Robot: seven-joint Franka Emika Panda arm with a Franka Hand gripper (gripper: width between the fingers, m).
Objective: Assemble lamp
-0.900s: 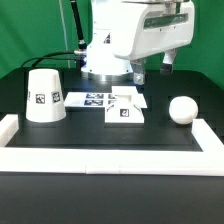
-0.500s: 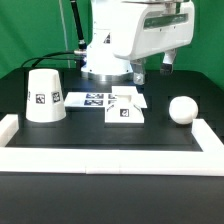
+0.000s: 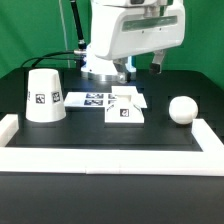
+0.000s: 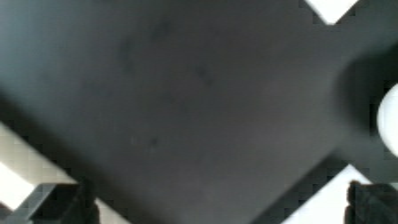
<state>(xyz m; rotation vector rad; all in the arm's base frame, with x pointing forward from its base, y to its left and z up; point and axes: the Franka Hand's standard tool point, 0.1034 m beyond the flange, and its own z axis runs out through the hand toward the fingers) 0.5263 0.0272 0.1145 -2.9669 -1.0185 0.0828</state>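
Hovering high over the black worktop [image 3: 100, 135], end effector [image 4: 205, 203] is spread wide with nothing between the fingers [image 4: 45, 205]. The wrist view shows mostly bare dark surface under it. All three lamp parts sit loose on the worktop and are not joined. The shade [image 3: 42, 96] stands wide end down at the exterior view's left. The base [image 3: 124, 111] is near centre, touching or overlapping the marker board [image 3: 95, 99]; can't tell which. The bulb [image 3: 182, 109] lies at the exterior view's right, well apart from the base, stem not visible. A white rail [image 3: 110, 160] runs along the near edge. Arm [image 3: 135, 30] is above the back of the scene, touching no part.
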